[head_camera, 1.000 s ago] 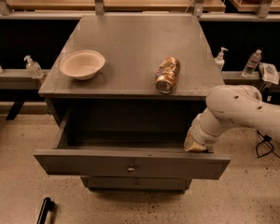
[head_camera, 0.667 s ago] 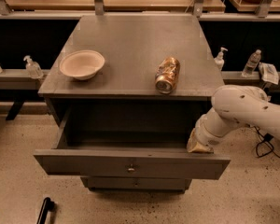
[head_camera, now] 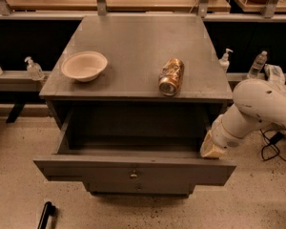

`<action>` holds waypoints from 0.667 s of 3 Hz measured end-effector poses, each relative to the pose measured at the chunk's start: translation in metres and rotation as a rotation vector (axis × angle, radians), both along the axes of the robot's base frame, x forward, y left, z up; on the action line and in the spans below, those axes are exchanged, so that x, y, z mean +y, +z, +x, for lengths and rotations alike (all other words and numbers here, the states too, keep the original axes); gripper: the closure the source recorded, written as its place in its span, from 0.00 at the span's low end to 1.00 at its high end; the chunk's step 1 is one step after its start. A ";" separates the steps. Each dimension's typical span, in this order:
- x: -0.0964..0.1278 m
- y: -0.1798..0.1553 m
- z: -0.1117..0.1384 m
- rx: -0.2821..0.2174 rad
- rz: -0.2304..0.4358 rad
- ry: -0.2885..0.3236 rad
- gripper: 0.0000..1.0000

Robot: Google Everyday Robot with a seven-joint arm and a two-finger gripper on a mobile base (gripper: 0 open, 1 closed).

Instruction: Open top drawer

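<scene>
Top drawer (head_camera: 86,170) stands pulled well out below the worktop (head_camera: 133,42), box exposed; slightly further out than a second ago. Tool (head_camera: 213,150) at the drawer's right front corner has drifted slightly outward; its state cannot be told. Judgement: opening still under way.

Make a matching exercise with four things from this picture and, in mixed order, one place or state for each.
1. round white bowl
2. dented gold metal can
3. wide grey top drawer
4. robot's gripper

a. at the drawer's right front corner
b. pulled out, open
c. upright on the grey cabinet top
d. lying on its side

Pairs: 1-c, 2-d, 3-b, 4-a
</scene>
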State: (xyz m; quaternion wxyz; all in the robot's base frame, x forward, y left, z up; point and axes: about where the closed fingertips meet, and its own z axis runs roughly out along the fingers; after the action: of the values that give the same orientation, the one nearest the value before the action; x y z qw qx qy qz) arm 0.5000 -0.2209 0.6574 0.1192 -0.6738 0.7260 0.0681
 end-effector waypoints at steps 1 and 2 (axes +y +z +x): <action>-0.010 0.001 -0.025 0.029 0.004 -0.008 1.00; -0.016 -0.001 -0.049 0.056 0.000 -0.012 1.00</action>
State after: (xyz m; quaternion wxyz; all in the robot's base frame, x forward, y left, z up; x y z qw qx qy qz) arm 0.4507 -0.2367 0.6562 0.0992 -0.6673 0.7331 0.0863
